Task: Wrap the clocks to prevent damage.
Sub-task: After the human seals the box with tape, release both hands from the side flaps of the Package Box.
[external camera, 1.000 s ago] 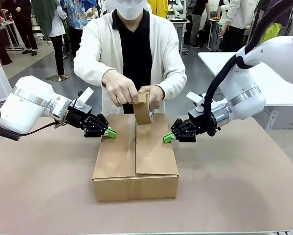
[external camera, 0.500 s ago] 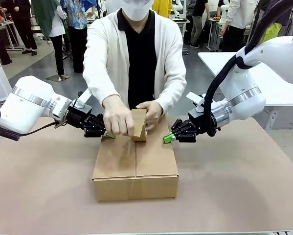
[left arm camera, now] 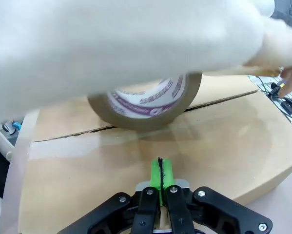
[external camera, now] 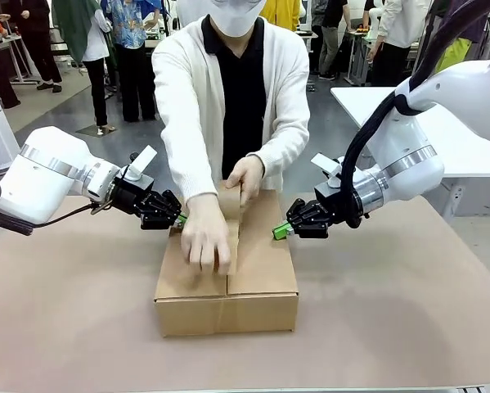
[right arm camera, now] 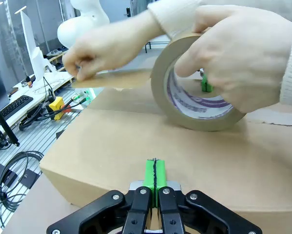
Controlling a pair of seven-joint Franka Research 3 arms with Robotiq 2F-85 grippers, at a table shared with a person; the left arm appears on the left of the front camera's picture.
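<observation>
- One cardboard box [external camera: 261, 270] stood on the table [external camera: 392, 327], flaps closed; where the clocks lay could not be told.
- One tape roll [left arm camera: 145, 105] sat on the box's top, held by the person's far hand [external camera: 246, 173]; the near hand [external camera: 205, 237] pinched its strip. Its purple print was unreadable.
- Two end effectors flanked the box's top: left end effector [external camera: 180, 219] and right end effector [external camera: 280, 231], both pressed fully closed, holding nothing.

"What kind of place is this?"
"A robotics lab, I'd say. There's a white jointed robot arm [external camera: 48, 176] on the left and another white arm [external camera: 441, 115] on the right, both at a brown-topped table [external camera: 65, 327]."
"And around us?"
"An open hall with a grey floor [external camera: 65, 106] and a white work table [external camera: 465, 139]. People are standing about in groups [external camera: 130, 41] behind, and there's a black computer keyboard [right arm camera: 11, 106] with loose black cables [right arm camera: 14, 165] nearby."
</observation>
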